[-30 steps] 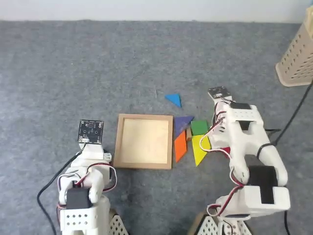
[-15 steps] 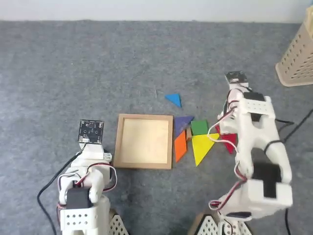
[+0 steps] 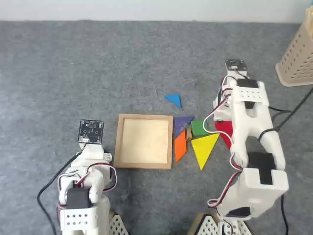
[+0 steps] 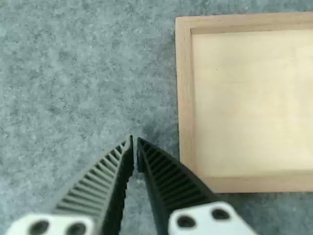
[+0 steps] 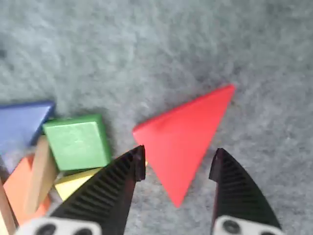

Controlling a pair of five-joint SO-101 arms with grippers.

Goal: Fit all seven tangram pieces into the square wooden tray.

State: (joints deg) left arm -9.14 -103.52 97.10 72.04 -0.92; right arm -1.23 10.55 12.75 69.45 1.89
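The square wooden tray (image 3: 144, 141) lies on grey carpet with nothing in it. To its right sit a purple triangle (image 3: 183, 121), a green square (image 3: 198, 128), an orange piece (image 3: 180, 145) and a yellow triangle (image 3: 203, 148). A small blue triangle (image 3: 173, 100) lies apart, farther back. The red triangle (image 3: 225, 131) is partly under the right arm (image 3: 247, 112). In the right wrist view my right gripper (image 5: 178, 161) is open, one finger on either side of the red triangle (image 5: 183, 142) just above it, beside the green square (image 5: 77, 142). My left gripper (image 4: 134, 142) is shut over carpet, just off the tray's rim (image 4: 183, 98).
A beige slatted basket (image 3: 298, 54) stands at the back right edge. A pale wooden piece (image 5: 41, 174) leans between the orange and green pieces. Cables trail from both arm bases. Open carpet stretches behind and to the left of the tray.
The right arm swung to the right, off the cluster of pieces, uncovering the yellow triangle, and now stands over the red triangle. The left arm has not moved.
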